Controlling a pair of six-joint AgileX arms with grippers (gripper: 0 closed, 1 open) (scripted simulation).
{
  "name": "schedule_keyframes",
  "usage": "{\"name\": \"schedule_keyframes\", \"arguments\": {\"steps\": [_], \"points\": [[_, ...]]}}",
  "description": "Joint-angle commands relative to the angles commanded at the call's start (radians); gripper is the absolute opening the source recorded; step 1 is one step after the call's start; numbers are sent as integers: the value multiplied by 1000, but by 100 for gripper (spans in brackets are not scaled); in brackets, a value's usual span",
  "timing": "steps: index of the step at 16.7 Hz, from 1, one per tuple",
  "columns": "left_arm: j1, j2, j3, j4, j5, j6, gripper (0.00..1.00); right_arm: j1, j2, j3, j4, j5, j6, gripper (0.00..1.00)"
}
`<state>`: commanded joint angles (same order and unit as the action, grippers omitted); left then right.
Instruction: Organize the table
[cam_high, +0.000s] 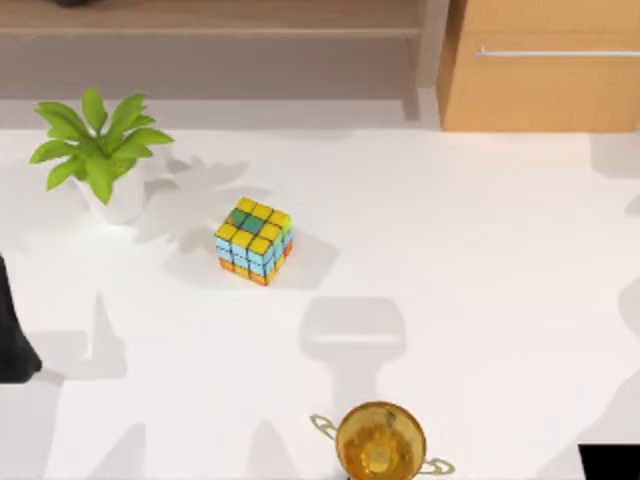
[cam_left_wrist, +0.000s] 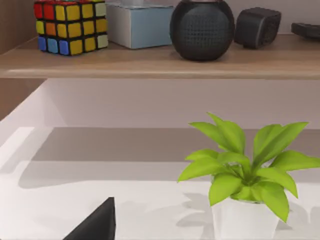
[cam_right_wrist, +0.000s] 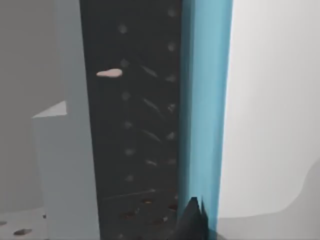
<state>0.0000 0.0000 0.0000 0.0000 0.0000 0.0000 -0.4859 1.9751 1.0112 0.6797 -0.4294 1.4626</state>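
The left gripper (cam_left_wrist: 97, 225) shows as one dark finger tip low over the white table (cam_high: 480, 260), aimed toward the potted plant (cam_high: 100, 160) and the shelf (cam_left_wrist: 160, 62); whether its fingers are spread or pressed together cannot be told. In the top view that arm sits at the table's left edge. The right gripper (cam_right_wrist: 194, 220) shows a dark tip close against a tall blue-edged dark panel (cam_right_wrist: 150, 125), its state likewise unreadable.

A scrambled puzzle cube (cam_high: 254, 240) stands loose near the plant, and a gold trophy cup (cam_high: 380, 440) at the near edge. The shelf already carries another puzzle cube (cam_left_wrist: 70, 27), a pale blue box (cam_left_wrist: 137, 25) and a round black speaker (cam_left_wrist: 202, 30), so it probably serves as storage. The table's right half lies open for travel.
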Motion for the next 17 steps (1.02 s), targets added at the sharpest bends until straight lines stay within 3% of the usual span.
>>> {"name": "schedule_keyframes", "arguments": {"steps": [1,14,17], "points": [[0,0,0,0,0,0,100,0,0,0,0,0,0,0],[0,0,0,0,0,0,100,0,0,0,0,0,0,98],[0,0,0,0,0,0,100,0,0,0,0,0,0,100]]}}
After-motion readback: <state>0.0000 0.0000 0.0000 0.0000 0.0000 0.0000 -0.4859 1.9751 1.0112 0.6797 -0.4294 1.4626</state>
